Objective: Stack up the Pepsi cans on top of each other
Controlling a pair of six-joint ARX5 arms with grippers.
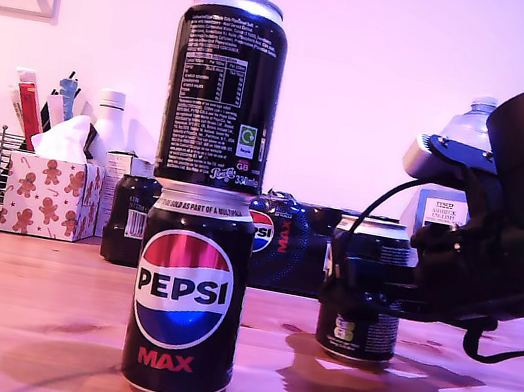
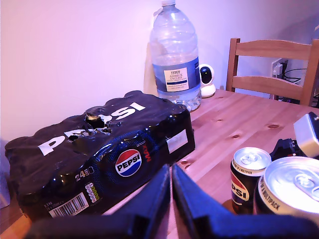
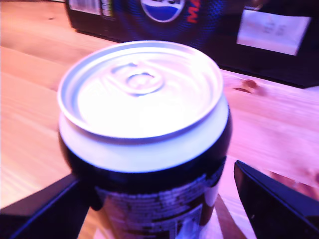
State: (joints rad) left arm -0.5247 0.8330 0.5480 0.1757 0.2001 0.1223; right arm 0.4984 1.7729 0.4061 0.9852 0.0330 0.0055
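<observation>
On the table (image 1: 37, 319), two of the three cans are already stacked towards the exterior view's left: the lower can (image 1: 186, 305) stands upright with the upper can (image 1: 224, 88) seated squarely on its lid. The third can (image 1: 364, 290) stands apart, upright, towards the exterior view's right.

My second gripper (image 3: 159, 209) straddles the third can below its shoulder, jaws spread. One finger (image 3: 45, 209) looks at or very near the wall; the other stands clear of it. My first gripper (image 2: 171, 199) has its jaws pressed together with nothing between them.

You should judge these cans, apparently unopened, as fairly heavy and stiff, with smooth, slippery walls. Take hold mid-body, level, and firmly. The stack is narrow and would likely topple under a sideways knock.

The first wrist view shows what the exterior view largely hides: the wrapped multipack (image 2: 99, 154) and water bottle (image 2: 174, 55) behind. It does not show the stack's height. The second wrist view alone shows the jaw gap; the exterior view alone confirms the stack's alignment.
</observation>
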